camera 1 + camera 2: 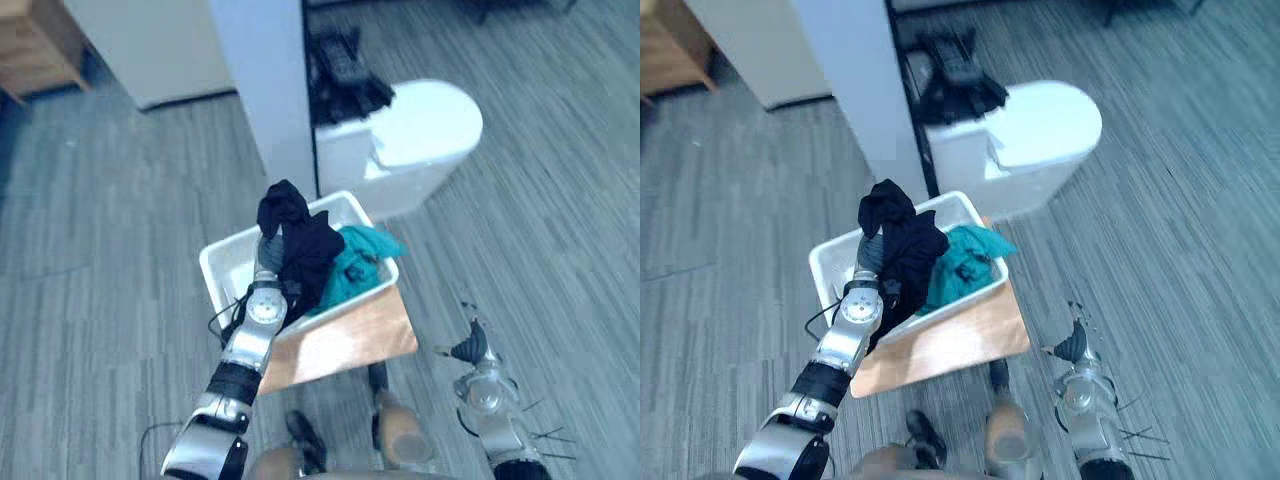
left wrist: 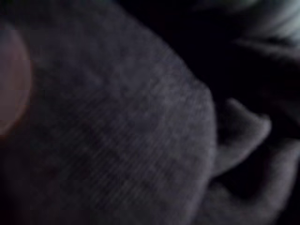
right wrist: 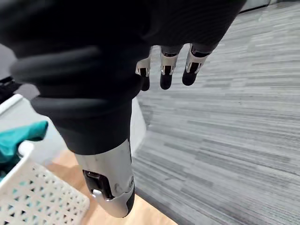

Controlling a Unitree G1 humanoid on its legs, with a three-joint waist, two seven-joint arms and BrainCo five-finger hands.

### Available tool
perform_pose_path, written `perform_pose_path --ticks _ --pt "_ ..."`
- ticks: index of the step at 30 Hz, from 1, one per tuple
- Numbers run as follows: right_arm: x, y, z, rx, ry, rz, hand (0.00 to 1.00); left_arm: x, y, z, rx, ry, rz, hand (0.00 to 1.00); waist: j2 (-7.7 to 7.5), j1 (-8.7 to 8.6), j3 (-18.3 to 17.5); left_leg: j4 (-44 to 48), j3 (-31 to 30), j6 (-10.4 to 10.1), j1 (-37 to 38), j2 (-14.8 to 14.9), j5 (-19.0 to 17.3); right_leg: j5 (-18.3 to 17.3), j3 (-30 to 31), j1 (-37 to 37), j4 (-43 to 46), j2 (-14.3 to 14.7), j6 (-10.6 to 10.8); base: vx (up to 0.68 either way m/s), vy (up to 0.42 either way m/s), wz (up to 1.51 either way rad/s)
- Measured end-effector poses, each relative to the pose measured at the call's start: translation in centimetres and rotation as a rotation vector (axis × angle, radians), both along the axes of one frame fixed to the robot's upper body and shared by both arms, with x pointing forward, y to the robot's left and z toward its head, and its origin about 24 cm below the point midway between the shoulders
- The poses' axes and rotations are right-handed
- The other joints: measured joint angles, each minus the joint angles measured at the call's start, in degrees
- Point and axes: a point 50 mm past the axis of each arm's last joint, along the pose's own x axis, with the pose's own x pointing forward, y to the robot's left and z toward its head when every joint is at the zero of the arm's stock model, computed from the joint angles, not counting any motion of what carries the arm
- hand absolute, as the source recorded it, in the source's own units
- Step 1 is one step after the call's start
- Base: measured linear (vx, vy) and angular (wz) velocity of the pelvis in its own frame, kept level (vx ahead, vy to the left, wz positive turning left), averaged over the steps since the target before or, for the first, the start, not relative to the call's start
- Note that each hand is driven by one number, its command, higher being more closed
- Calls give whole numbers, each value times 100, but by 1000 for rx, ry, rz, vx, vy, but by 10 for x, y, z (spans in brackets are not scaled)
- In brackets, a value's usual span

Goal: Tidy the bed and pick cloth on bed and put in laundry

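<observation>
My left hand (image 1: 268,255) is raised over the white laundry basket (image 1: 215,262) and is closed on a black cloth (image 1: 305,245). The cloth bunches above the hand and drapes down into the basket. In the left wrist view the dark cloth (image 2: 140,117) lies right against the camera. A teal cloth (image 1: 360,255) lies in the basket's right half. My right hand (image 1: 470,348) hangs low at the right, away from the basket. Its fingers (image 3: 164,70) are relaxed and hold nothing.
The basket stands on a small wooden tabletop (image 1: 350,340). Behind it are a white lidded bin (image 1: 420,130) and a white pillar (image 1: 270,90). A wooden piece of furniture (image 1: 30,45) is at the far left. Grey plank floor lies all around.
</observation>
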Motion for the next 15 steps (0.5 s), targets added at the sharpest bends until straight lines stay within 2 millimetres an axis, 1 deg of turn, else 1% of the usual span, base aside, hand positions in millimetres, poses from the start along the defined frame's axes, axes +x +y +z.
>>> perform_pose_path --ticks 2,3,4,5,6,7,8,9,10,12,15 --pt "11 9 9 -1 -52 24 0 13 -2 9 57 -13 12 100 -23 -22 341 125 111 19 -160 -3 -38 106 192 -215 0 -6 6 -29 2 -29" --pt "16 13 14 1 -77 42 0 17 0 13 75 -20 23 100 -39 -28 420 190 169 28 -254 0 -68 144 277 -319 -3 -3 29 -35 9 -38" --pt "23 21 23 1 -127 68 0 23 5 20 113 -33 49 100 -43 -49 526 297 242 45 -406 5 -115 189 387 -468 -6 -13 63 -31 14 -34" --pt "29 28 30 10 -162 84 0 28 11 23 149 -35 74 100 -48 -124 598 396 277 59 -532 11 -160 233 469 -574 -8 -27 124 -26 17 -27" --pt "33 35 33 23 -186 96 0 32 19 25 183 -25 100 100 -53 -188 613 485 293 100 -671 17 -199 283 560 -700 -17 -37 193 -13 18 -20" --pt "34 37 34 33 -191 101 0 34 22 24 208 -17 114 100 -63 -218 622 542 323 104 -733 30 -229 314 620 -763 -17 -36 238 -7 26 -18" --pt "35 42 33 45 -196 101 0 38 29 25 252 -6 138 100 -76 -299 641 626 346 117 -843 60 -285 375 709 -843 -18 -34 306 -10 41 -20" --pt "34 44 30 50 -193 92 0 41 31 25 287 9 149 100 -80 -305 645 686 380 150 -931 92 -311 498 801 -937 -30 -11 349 -13 45 -18" --pt "34 46 29 48 -191 95 0 43 32 26 315 13 156 0 -85 -302 647 719 393 167 -984 108 -321 571 848 -990 -31 6 378 -10 48 -17" --pt "33 52 27 53 -195 106 0 49 39 33 408 15 181 0 -139 -315 675 737 417 173 -1169 122 -319 806 945 -1195 -40 17 432 -12 48 -9" --pt "32 62 27 90 -217 122 0 53 44 39 494 11 194 0 -189 -309 701 733 385 195 -1346 132 -330 956 1028 -1353 -55 13 431 -14 43 5"
